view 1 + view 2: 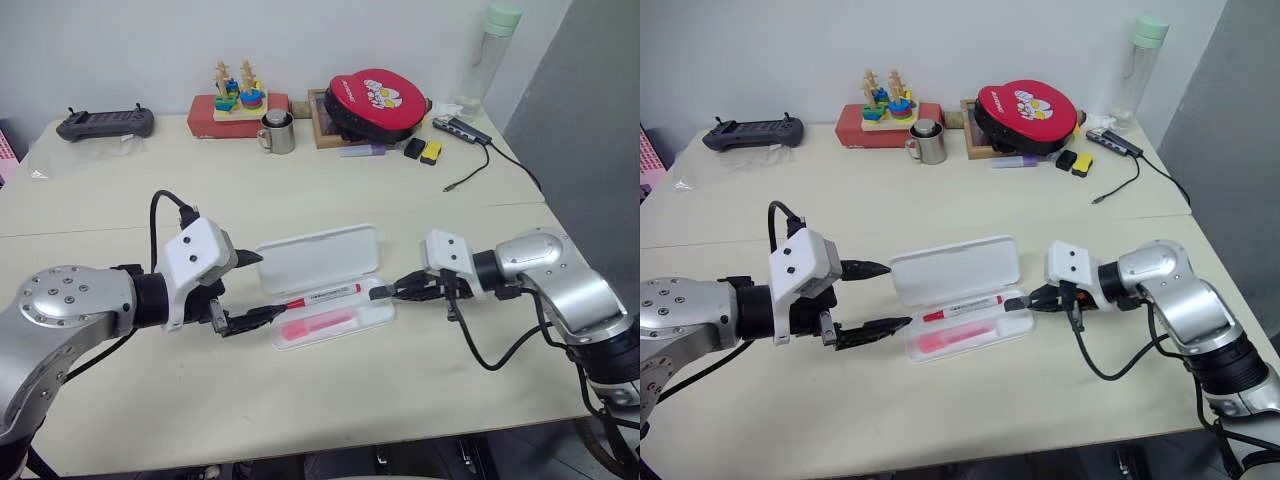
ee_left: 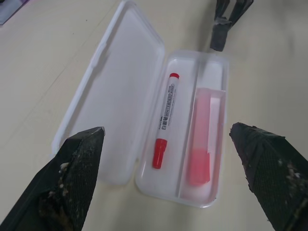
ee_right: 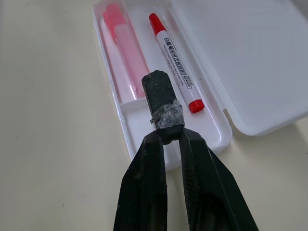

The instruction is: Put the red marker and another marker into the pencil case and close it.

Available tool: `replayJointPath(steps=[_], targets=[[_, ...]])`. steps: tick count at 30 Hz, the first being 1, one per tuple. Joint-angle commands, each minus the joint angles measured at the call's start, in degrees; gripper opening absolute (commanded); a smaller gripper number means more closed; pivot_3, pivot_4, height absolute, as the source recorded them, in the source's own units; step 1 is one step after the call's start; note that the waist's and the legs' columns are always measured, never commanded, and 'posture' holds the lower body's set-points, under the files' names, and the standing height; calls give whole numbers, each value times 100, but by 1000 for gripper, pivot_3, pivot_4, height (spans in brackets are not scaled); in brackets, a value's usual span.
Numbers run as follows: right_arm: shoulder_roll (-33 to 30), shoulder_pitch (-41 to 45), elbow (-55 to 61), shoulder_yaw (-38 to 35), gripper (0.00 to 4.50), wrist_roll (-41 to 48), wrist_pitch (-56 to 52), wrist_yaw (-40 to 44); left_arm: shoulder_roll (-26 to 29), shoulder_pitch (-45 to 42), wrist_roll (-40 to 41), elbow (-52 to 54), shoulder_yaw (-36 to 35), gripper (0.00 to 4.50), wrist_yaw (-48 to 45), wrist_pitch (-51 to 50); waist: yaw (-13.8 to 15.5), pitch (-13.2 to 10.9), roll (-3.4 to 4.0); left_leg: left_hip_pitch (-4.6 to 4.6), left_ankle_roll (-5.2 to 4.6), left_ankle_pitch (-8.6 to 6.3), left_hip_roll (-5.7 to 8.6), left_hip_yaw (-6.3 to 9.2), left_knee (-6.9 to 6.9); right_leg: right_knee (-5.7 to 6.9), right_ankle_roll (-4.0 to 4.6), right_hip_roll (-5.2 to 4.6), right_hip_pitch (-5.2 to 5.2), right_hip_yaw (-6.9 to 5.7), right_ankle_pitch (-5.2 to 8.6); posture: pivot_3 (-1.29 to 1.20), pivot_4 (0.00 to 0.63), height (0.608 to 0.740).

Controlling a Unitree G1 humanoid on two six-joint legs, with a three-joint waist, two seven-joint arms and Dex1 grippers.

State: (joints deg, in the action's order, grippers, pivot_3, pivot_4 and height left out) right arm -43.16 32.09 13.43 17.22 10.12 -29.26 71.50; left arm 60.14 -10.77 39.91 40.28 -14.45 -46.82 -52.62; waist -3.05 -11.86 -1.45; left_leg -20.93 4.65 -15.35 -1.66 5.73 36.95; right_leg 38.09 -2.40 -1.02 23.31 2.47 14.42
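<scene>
Left end effector (image 2: 168, 159) over red marker (image 2: 164, 120) ("WHITEBOARD")

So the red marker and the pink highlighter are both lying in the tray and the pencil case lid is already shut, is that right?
Not quite. The red marker and the pink highlighter do lie in the tray, but the pencil case lid is open, folded back flat on the table. The left wrist view shows it.

Bare counter (image 1: 330, 400) near of pencil case (image 1: 325, 280); left gripper (image 1: 250, 290) and right gripper (image 1: 385, 291) flank its ends; mug (image 1: 279, 132), red pouch (image 1: 378, 103) well behind.
</scene>
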Motion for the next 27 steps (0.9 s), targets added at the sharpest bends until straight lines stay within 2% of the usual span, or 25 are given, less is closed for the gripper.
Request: replayJointPath(steps=[1,12,14,15,19,27], targets=[[74,-1,130,56,127,-39,120,-104,75,-133,-109,-1,62,4500,0,186,0,0,0,0,0,0,0,-1,0,0,0,0,0,0,0,0,150,740],[280,-95,-511,432,127,-433,526,-274,28,-388,-316,-160,306,4500,38,324,-3,0,0,-2,0,0,0,-1,0,-3,1,0,1,1,0,0,150,740],[264,-114,-568,425,813,-481,609,-261,28,-374,-335,-174,292,4500,37,338,-3,0,0,-2,0,0,0,-1,-1,-3,1,0,1,1,0,0,150,740],[254,-116,-571,413,979,-480,627,-250,26,-374,-339,-176,288,4500,43,336,-3,0,0,-2,0,0,0,-1,-1,-3,1,0,1,1,0,0,150,740],[230,-86,-531,337,2111,-397,594,-198,11,-389,-353,-190,300,4500,40,345,-3,0,0,-2,0,0,0,0,0,-2,1,0,1,1,0,0,150,740],[123,197,-153,-77,3736,83,119,-38,-103,-477,-187,-235,158,4500,86,261,0,0,0,-2,0,0,0,0,-1,-2,1,0,1,1,0,0,150,740]])
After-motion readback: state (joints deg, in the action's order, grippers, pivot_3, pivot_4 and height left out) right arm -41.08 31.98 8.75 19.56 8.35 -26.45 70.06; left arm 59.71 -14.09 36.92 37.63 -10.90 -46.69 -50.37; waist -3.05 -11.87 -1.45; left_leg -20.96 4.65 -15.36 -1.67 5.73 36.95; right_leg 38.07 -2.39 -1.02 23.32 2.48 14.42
